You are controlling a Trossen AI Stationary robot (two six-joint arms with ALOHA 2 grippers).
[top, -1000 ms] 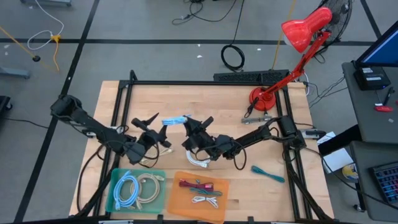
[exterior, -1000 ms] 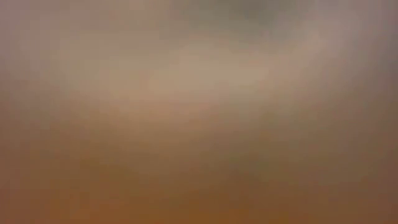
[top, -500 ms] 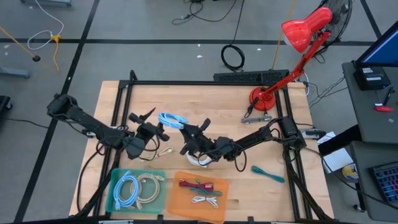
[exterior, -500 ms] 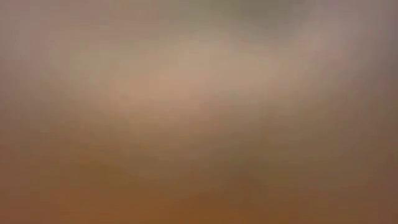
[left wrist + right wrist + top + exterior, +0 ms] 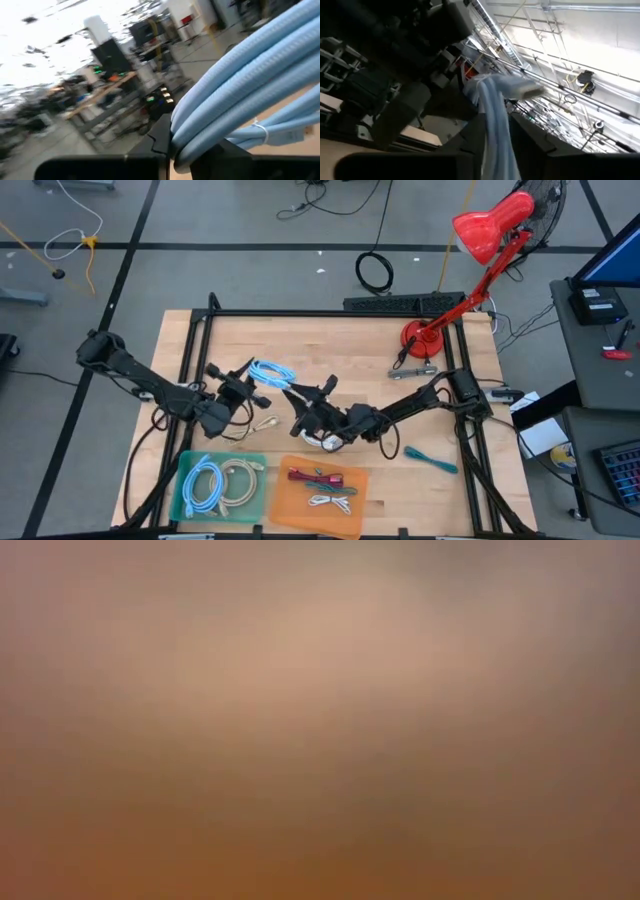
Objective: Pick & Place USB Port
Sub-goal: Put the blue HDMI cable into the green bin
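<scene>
- Two arms meet near the middle of the wooden table (image 5: 330, 340); the low view is a blur and shows nothing usable.
- Left gripper (image 5: 248, 379): clamped narrow on a coiled light-blue USB cable (image 5: 272, 372). The left wrist view shows the bundle (image 5: 250, 85) pinched between the two dark fingers.
- Light-blue coil: held above the table centre, between the two grippers.
- Right gripper (image 5: 312, 404): just beside the coil, on its right. In the right wrist view a pale cable end with a connector (image 5: 527, 90) runs past this gripper. The claw is slightly parted and opening.
- White cable (image 5: 325, 442): on the table under the right arm.
- Green tray (image 5: 190, 502), front left: holds a blue and a beige coil.
- Orange tray (image 5: 352, 480) beside it: holds red and white cables.
- Teal cable (image 5: 430, 459): lying loose to the right.
</scene>
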